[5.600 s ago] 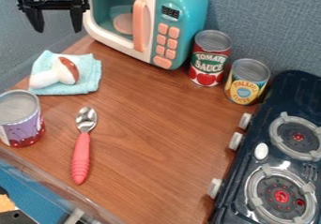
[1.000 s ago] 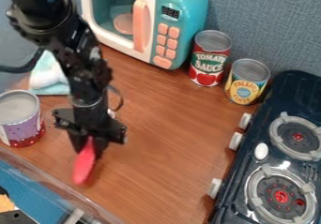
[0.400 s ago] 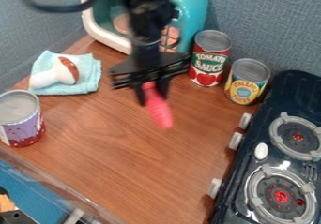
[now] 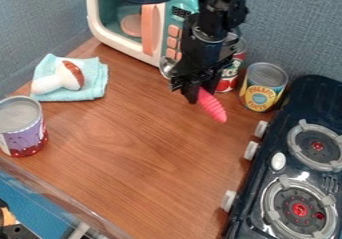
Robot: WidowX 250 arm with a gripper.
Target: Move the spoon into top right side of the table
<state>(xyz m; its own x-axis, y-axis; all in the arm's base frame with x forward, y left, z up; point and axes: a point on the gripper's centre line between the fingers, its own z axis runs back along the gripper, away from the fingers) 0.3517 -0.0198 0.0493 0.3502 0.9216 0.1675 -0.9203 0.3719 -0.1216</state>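
The black gripper (image 4: 202, 94) hangs over the upper right part of the wooden table (image 4: 143, 148), in front of the red can and the microwave. It is shut on the spoon (image 4: 213, 106), whose pink-red handle slants down to the right from between the fingers. The metal bowl of the spoon shows at the gripper's left, near the microwave's lower corner; the middle of the spoon is hidden by the gripper.
A teal toy microwave (image 4: 120, 38) stands behind. The red can (image 4: 230, 73) is partly behind the gripper, and a yellow can (image 4: 263, 87) stands to its right. A dark stove (image 4: 294, 183) lines the right edge. At left are a purple can (image 4: 22, 126) and a blue cloth (image 4: 97, 78) bearing a white-and-brown object.
The gripper came down to the spoon at the table's left, closed on its handle, and has carried it up and right, past the microwave's front, to beside the cans.
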